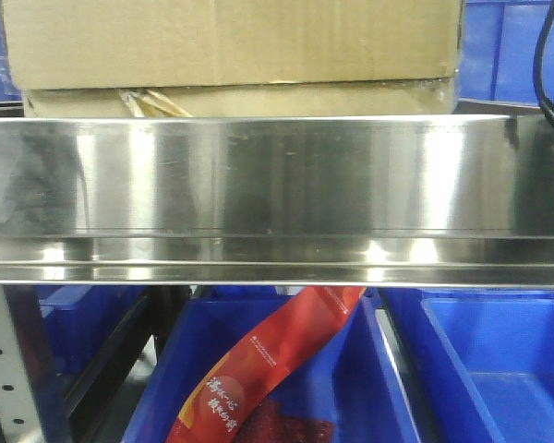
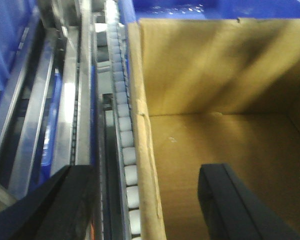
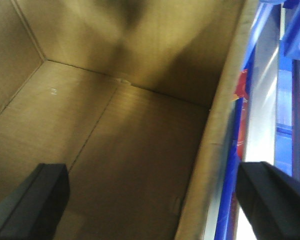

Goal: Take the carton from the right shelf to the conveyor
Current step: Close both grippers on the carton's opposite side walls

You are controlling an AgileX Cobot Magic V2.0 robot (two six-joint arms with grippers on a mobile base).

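The carton [image 1: 231,41], plain brown cardboard, sits on the shelf [image 1: 277,175] behind its tall shiny steel front rail, with tape at its lower seam. Its top is open. In the left wrist view my left gripper [image 2: 147,195] stands open astride the carton [image 2: 215,75]'s left wall, one finger [image 2: 65,200] outside and the other inside. In the right wrist view my right gripper [image 3: 152,195] is open astride the carton [image 3: 130,130]'s right wall, with one finger [image 3: 40,200] inside and one outside. Neither gripper is touching the cardboard. The conveyor is out of view.
A track of white rollers [image 2: 124,135] runs along the carton's left side. Blue bins [image 1: 499,369] stand under the shelf, one with a red packet [image 1: 268,369] in it. More blue bins [image 1: 517,51] are behind the carton. A black cable [image 1: 549,83] hangs at the right.
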